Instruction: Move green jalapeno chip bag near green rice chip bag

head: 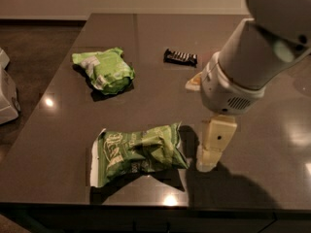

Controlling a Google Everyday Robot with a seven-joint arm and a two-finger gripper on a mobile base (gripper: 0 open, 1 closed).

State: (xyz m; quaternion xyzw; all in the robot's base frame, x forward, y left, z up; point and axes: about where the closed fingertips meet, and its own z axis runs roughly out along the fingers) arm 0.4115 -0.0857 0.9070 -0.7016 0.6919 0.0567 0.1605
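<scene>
The green jalapeno chip bag (138, 152) lies flat near the table's front edge, long and green with white lettering and a white strip at its left end. The green rice chip bag (103, 70) is smaller and rounder, lime green with a white patch, and lies at the back left. My gripper (210, 155) hangs from the white arm at the right and points down, just to the right of the jalapeno bag's right end, close above the table.
A dark candy bar (181, 57) lies at the back middle of the dark table (58, 144). My gripper's other finger (193, 81) shows just behind the arm's wrist. A white object (7, 98) stands off the table at the left.
</scene>
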